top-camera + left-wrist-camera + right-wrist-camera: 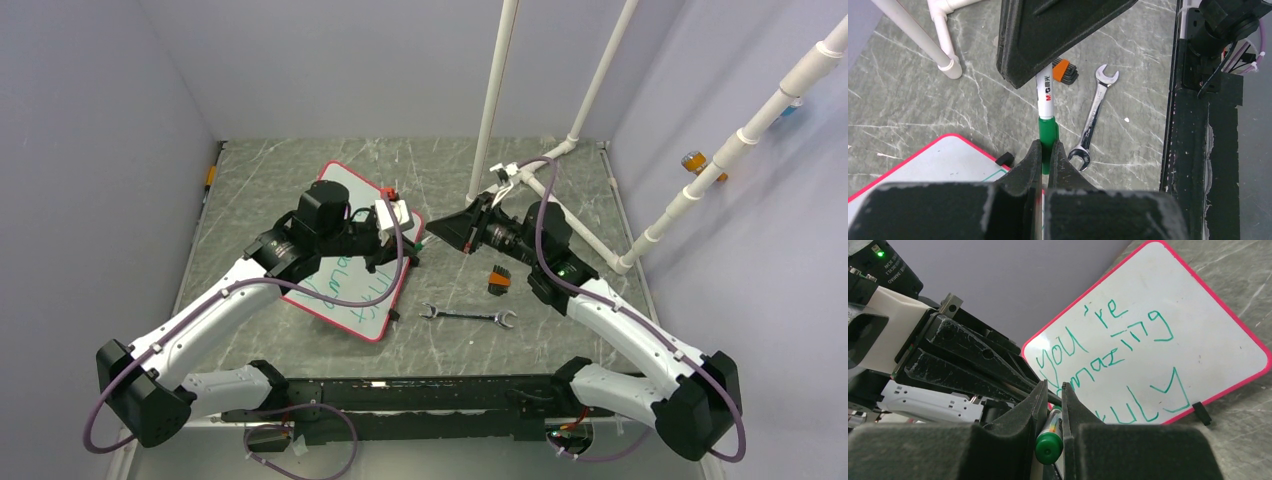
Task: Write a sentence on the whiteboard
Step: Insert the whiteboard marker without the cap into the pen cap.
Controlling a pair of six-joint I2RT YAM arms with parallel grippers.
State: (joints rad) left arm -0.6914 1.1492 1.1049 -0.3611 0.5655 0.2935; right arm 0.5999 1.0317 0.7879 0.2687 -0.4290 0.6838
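a grey-green marbled table [290, 170] sits boxed by plain pale lavender walls [350, 60] left, back and right. white pipes [497, 90] rise near its far right corner. a black rail [430, 395] lines its near edge.

The left arm [200, 322] and right arm [640, 335] are clad in white shells with black joints. Purple cables [330, 300] are routed alongside. The left gripper [1046, 152] is finished black.

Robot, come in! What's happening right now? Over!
Both shut: left claw on green cap, right claw on marker. Green sentence on whiteboard. Loose wrench beside it, not blocking.
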